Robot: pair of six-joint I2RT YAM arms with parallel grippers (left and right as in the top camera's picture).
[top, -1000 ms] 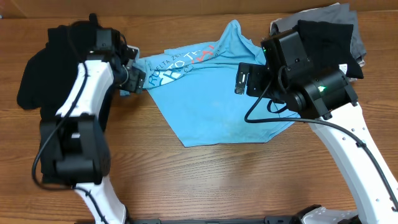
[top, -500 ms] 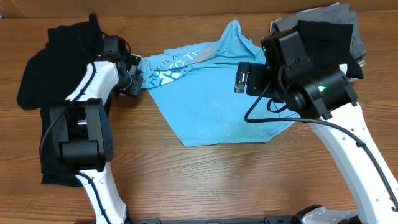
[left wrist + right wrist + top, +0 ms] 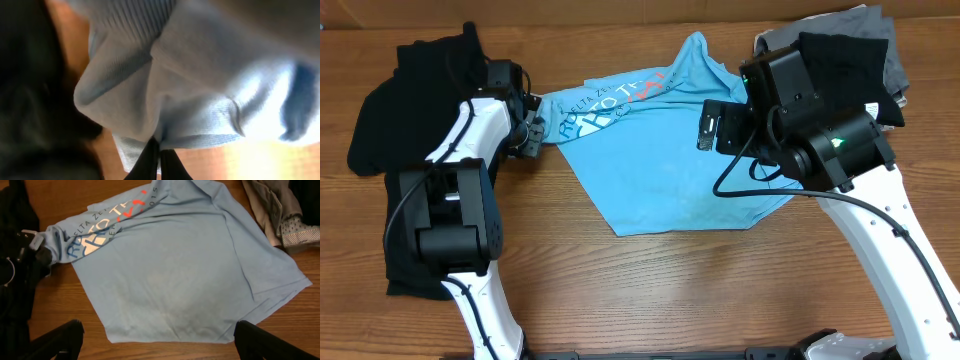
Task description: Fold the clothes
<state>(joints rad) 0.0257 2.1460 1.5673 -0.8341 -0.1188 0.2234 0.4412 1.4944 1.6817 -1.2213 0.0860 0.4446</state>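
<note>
The light blue T-shirt (image 3: 660,165) lies spread on the wooden table, lettering toward its left end. My left gripper (image 3: 534,130) is shut on the shirt's bunched left end; in the left wrist view its fingertips (image 3: 159,152) pinch a fold of the blue cloth (image 3: 190,85). A plain black garment (image 3: 390,130) lies crumpled under and beside the left arm, dark at the left of the left wrist view (image 3: 30,100). My right gripper (image 3: 712,128) hovers over the shirt's right half. It stands open (image 3: 157,342), fingers wide apart above the T-shirt's (image 3: 180,270) near hem, holding nothing.
A heap of grey and black clothes (image 3: 860,50) sits at the back right corner, also seen in the right wrist view (image 3: 272,210). Bare wooden table (image 3: 650,290) runs along the front, below the shirt.
The left gripper's jaws have closed onto the shirt's left end after the left arm shifted its pose. The right arm and the shirt's spread part have not moved.
</note>
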